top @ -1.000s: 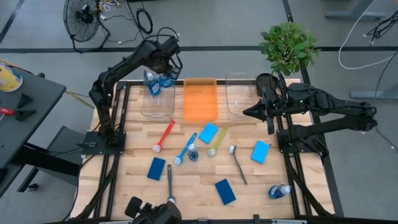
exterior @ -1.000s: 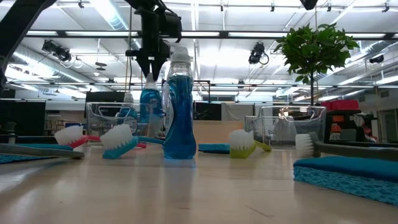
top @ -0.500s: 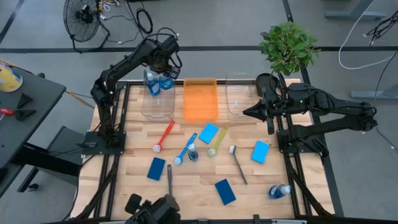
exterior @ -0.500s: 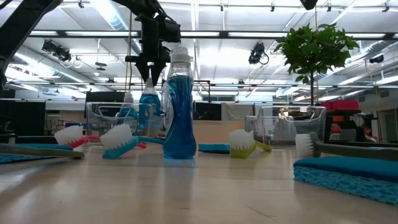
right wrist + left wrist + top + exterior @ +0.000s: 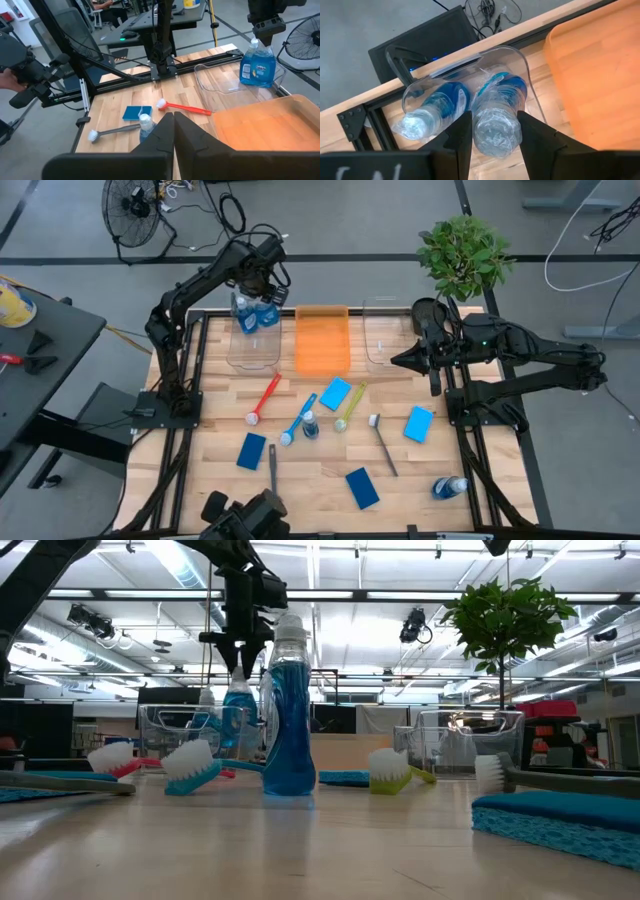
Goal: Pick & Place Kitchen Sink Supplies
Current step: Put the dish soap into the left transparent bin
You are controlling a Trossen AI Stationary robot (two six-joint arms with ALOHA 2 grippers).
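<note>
My left gripper (image 5: 264, 288) is over the far end of the left clear bin (image 5: 252, 348), shut on a clear bottle with blue contents (image 5: 496, 127), also visible in the low view (image 5: 240, 705). A second bottle (image 5: 436, 109) stands in that bin beside it. My right gripper (image 5: 174, 125) is shut and holds nothing; it waits by the right clear bin (image 5: 385, 330). On the table lie red (image 5: 263, 398), blue (image 5: 298, 418), yellow-green (image 5: 350, 407) and dark grey (image 5: 383, 442) brushes, several blue sponges (image 5: 335, 392), two upright bottles. My left gripper pinches the bottle's top end (image 5: 255, 44) between its two fingers (image 5: 459, 136), coming from above and pointing down. The bottle hangs upright below the fingers, its lower part inside the clear bin's walls. Whether its base touches the bin floor, I cannot tell.
An orange bin (image 5: 322, 340) sits between the two clear bins at the far side. A potted plant (image 5: 463, 255) stands beyond the table's far right corner. Another grey brush (image 5: 272, 470) lies near the near edge. Bare wood shows near the table's near left corner.
My left gripper has moved down over the left clear bin, still shut on the bottle. The bottle has sunk lower into the bin, staying upright beside the bottle that stands there.
</note>
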